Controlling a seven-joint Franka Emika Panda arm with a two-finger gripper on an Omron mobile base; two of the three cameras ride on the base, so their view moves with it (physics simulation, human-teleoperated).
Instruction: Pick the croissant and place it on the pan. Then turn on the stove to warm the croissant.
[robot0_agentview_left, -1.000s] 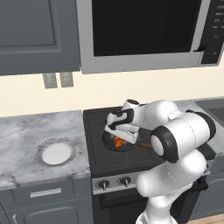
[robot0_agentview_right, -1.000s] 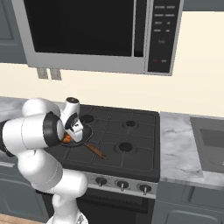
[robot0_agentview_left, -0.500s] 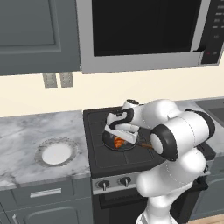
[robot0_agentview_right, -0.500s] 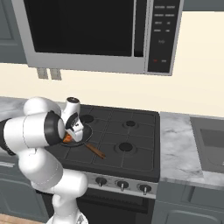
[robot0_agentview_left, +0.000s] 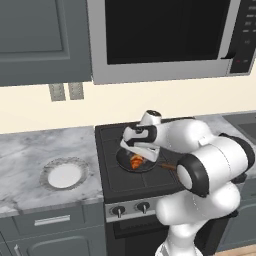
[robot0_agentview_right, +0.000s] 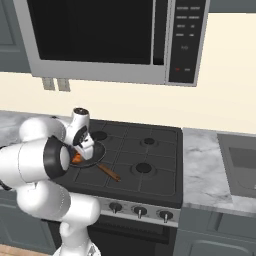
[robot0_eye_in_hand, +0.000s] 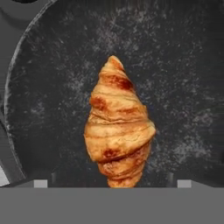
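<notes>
Small golden-orange crescent croissant (robot0_eye_in_hand: 118, 127): lying inside the round dark grey-black pan (robot0_eye_in_hand: 48, 100) (front-left burner of the black gas stove (robot0_agentview_right: 150, 165)). Pincer (robot0_agentview_left: 138, 156): directly above it, jaws spread wide, holding nothing.

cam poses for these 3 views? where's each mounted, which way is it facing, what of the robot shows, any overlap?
Left base view: on the base, behind the arm to its left, facing forward and down at the stove; the white arm rises from lower right, gripper over the pan.
Right base view: behind the arm to its right, same stove; arm at lower left.
Hand view: on the hand, looking straight down into the pan at the croissant; open finger tips at the bottom.
Shared: all three show croissant in pan.
</notes>
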